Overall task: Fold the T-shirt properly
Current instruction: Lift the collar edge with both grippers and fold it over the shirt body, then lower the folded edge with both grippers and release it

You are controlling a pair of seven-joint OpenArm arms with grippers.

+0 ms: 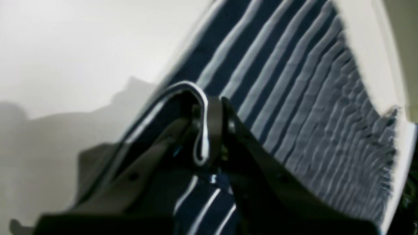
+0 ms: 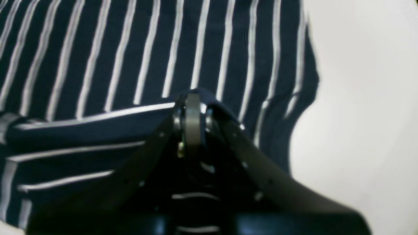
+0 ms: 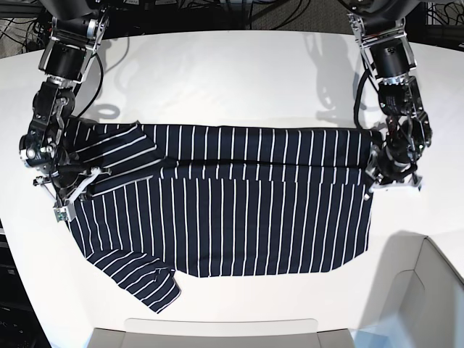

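With left gripper [image 1: 212, 130] and right gripper [image 2: 192, 120] each clamped on the T-shirt [image 3: 239, 217] edge, carry both across evenly, keeping cloth taut

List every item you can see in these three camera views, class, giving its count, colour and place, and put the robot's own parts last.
T-shirt: one, dark navy with thin white stripes, spread across the middle of the table, its far edge folded over toward the near side.
Table: one, white, under the shirt.
Cables: several, dark, beyond the table's far edge.
Left gripper: one, black, shut on the T-shirt at the base view's right end of the fold.
Right gripper: one, black, shut on the T-shirt at that view's left end.
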